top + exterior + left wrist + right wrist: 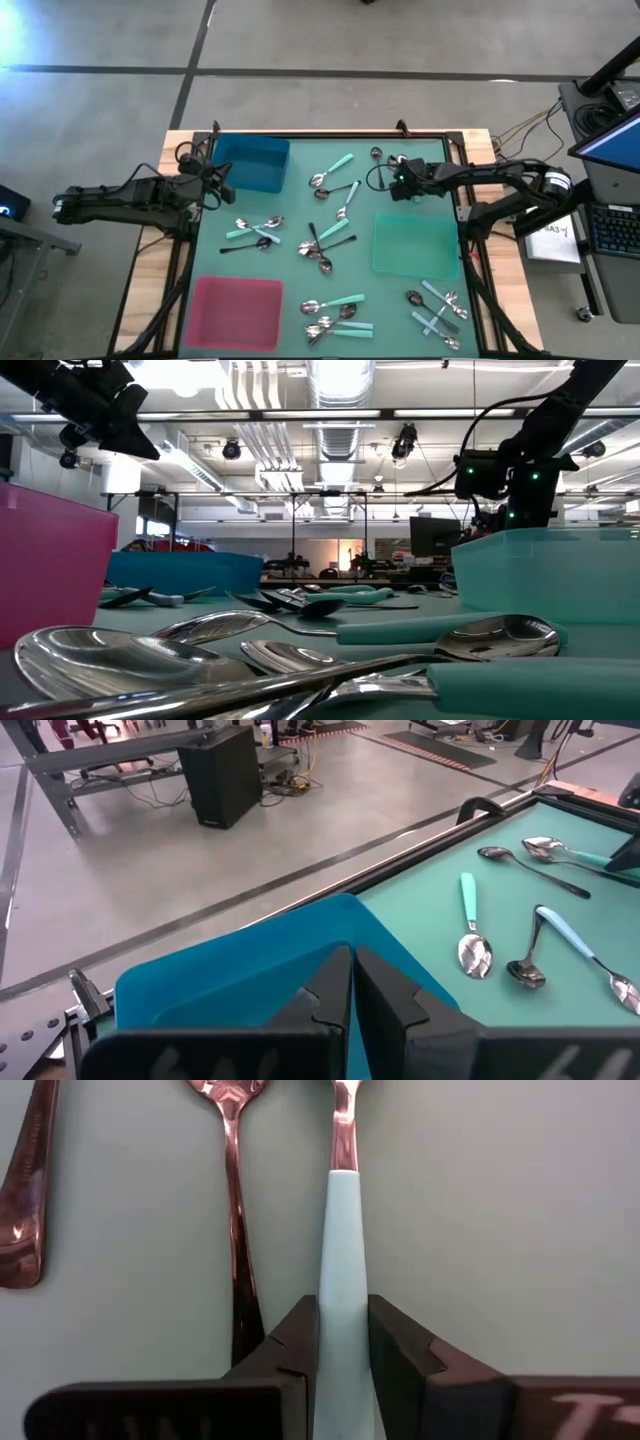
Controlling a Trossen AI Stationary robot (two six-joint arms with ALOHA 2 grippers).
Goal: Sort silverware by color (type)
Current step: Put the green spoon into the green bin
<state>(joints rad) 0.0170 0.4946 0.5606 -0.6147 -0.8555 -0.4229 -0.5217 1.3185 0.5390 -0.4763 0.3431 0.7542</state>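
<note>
Dark fingers of the right gripper (pixel 343 1355) are clamped on the mint-green handle of a metal-bowled spoon (pixel 342 1260) lying on the green mat near the table's far edge, just beside two all-metal spoons (pixel 235 1210). More spoons (pixel 330 240) lie scattered mid-table between the blue tray (pixel 250 165), pale green tray (pixel 415 245) and pink tray (pixel 235 310). The left gripper (pixel 352 990), fingers pressed together, hangs by the blue tray.

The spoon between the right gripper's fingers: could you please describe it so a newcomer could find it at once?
Start at the green tray on the table's right side, then look just beyond it to the right gripper. Its fingers pinch a spoon by its mint-green handle; the two spoons beside it are all metal.
</note>
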